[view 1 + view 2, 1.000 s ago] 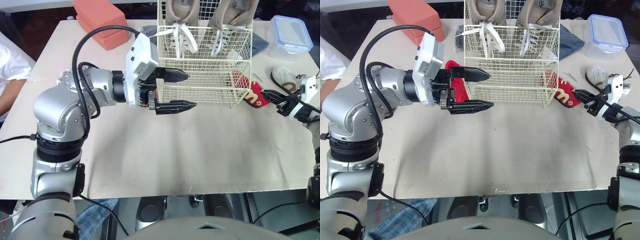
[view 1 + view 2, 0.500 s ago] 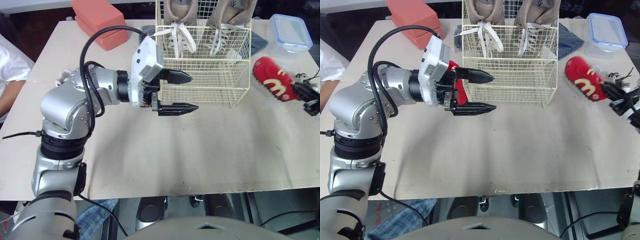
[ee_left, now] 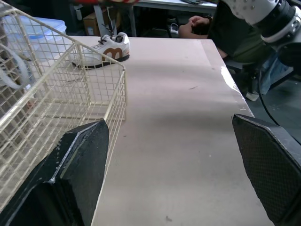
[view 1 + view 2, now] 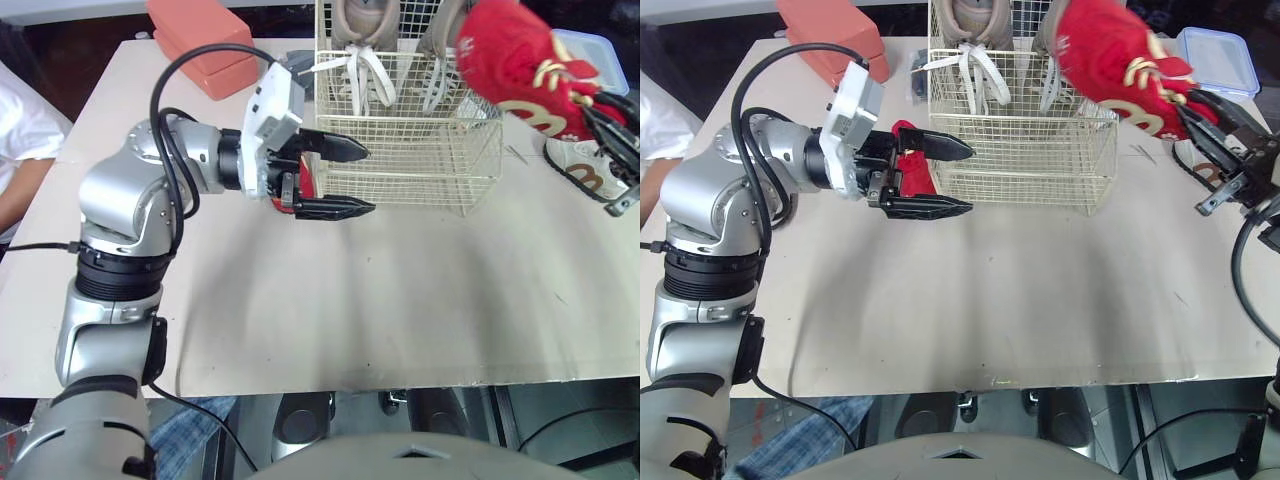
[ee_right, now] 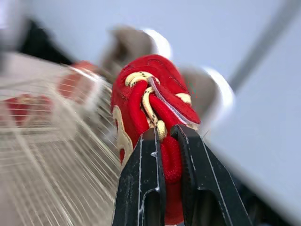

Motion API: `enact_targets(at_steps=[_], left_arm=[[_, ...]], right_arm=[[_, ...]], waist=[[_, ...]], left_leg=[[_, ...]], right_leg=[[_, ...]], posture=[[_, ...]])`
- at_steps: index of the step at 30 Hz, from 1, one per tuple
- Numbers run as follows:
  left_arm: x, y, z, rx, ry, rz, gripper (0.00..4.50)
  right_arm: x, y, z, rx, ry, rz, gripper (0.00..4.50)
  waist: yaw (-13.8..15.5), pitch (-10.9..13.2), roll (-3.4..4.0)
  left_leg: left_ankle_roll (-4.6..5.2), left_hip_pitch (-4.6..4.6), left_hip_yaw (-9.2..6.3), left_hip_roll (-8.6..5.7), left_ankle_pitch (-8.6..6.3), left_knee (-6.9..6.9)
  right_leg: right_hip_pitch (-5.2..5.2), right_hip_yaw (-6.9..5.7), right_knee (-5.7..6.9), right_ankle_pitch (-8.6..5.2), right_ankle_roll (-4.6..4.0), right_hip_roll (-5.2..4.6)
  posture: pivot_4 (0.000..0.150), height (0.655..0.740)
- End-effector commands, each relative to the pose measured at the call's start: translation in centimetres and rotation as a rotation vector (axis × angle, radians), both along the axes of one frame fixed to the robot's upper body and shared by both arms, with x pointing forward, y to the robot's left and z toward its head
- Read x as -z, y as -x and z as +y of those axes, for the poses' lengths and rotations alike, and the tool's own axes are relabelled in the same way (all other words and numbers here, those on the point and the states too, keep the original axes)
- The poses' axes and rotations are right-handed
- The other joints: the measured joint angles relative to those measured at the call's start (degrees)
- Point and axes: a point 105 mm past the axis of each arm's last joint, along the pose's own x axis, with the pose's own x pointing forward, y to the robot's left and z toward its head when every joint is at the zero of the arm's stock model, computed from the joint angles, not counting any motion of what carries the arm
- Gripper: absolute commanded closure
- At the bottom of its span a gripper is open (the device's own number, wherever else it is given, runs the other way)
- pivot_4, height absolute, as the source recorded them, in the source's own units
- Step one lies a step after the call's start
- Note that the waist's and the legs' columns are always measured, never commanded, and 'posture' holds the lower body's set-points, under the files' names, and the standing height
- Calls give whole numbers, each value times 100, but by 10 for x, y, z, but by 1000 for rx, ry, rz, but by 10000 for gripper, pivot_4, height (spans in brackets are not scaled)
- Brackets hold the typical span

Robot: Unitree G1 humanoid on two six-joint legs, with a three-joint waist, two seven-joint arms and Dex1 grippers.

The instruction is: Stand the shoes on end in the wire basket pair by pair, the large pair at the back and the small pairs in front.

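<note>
The cream wire basket [image 4: 410,150] stands at the back of the table, with the large beige pair [image 4: 360,25] upright against its rear. My right gripper [image 5: 165,134] is shut on a red shoe with gold trim [image 4: 510,60], held in the air over the basket's right side. A second red shoe [image 4: 912,170] lies on the table just left of the basket. In front of it my left gripper [image 4: 368,180] is open and holds nothing, its fingers along the basket's front left corner. A small white and brown shoe [image 4: 585,170] lies right of the basket.
A red-orange box [image 4: 205,45] sits at the back left. A clear tub with a blue lid [image 4: 1215,60] sits at the back right. A person's white sleeve [image 4: 20,140] is at the table's left edge. Bare tabletop [image 4: 400,300] stretches in front of the basket.
My right gripper has lifted the red shoe from the table beside the basket, up and leftward over the basket's right side. The left gripper has stayed open by the basket's front left corner.
</note>
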Motion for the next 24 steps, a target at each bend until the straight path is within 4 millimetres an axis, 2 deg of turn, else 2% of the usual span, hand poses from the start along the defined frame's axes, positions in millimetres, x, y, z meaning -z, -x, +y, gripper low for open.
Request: enact_targets(at_steps=[1, 6, 11, 15, 20, 24], left_arm=[[-16, 3, 8, 13, 10, -63, 0], [-18, 20, 17, 99, 2, 1, 0], [-10, 23, 18, 103, -43, 34, 0], [9, 11, 7, 23, -92, 8, 0], [27, 9, -4, 33, -142, 37, 0], [35, -1, -10, 26, -177, 42, 0]], right_arm=[[10, 17, 18, -114, 260, -60, 44253], [24, 19, 29, -255, 517, -106, 44253], [33, 18, 39, -374, 706, -173, 44253], [37, 15, 55, -461, 822, -261, 44253], [36, 17, 73, -561, 875, -327, 44253], [31, 17, 83, -609, 901, -383, 44253]], waist=[[-3, 0, 0], [-34, 3, 0], [-21, 4, 1], [-9, 5, 1], [-16, 7, -2], [-16, 7, -1]], left_leg=[[2, -4, 1, -1, -1, 0], [8, -9, 6, 2, -5, 0], [7, -4, 4, 5, -4, -6], [7, -9, 2, 4, -4, -3], [7, -10, 0, 4, -4, -1], [7, -10, 3, 5, -4, -2]], right_leg=[[0, 0, -5, 0, 1, -1], [0, 3, -26, 1, 2, 2], [1, 1, -27, 1, 2, 6], [3, -3, -29, 2, 1, 1], [4, -3, -29, 11, -14, 0], [2, -3, -29, 15, -20, 1]], posture=[[1500, 6860], [1500, 6860], [1500, 6860], [1500, 6860], [1500, 6860], [1500, 6860]])
